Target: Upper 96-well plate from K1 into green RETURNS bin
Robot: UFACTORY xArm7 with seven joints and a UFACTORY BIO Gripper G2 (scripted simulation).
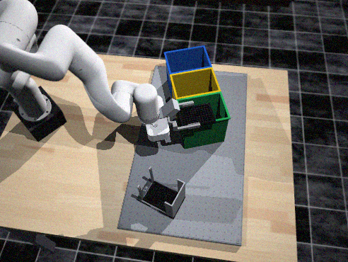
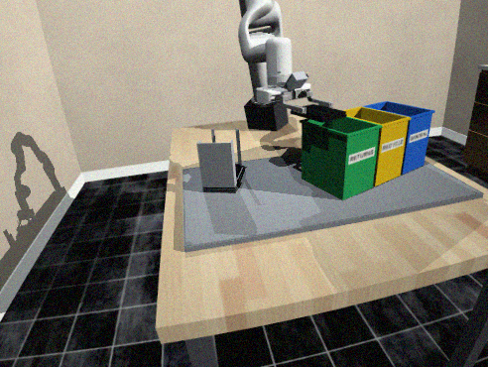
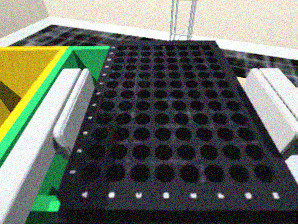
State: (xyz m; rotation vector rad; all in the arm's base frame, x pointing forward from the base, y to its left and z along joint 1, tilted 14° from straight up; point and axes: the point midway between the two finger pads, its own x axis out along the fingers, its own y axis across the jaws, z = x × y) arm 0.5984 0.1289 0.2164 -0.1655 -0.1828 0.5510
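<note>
My gripper is shut on the upper plate, black with rows of wells, gripped by its two long sides. The upper plate is held roughly level over the opening of the green bin, overlapping its rim in the top and exterior views; the exact gap is unclear. The green bin stands upright, labelled RETURNS. The rack K1 stands apart, with the lower plate low between its uprights; in the exterior view the rack's wall hides that plate.
The yellow bin stands upright beside the green one, and the blue bin upright beyond it. All stand in a close row on the grey mat. K1's thin posts rise from the mat.
</note>
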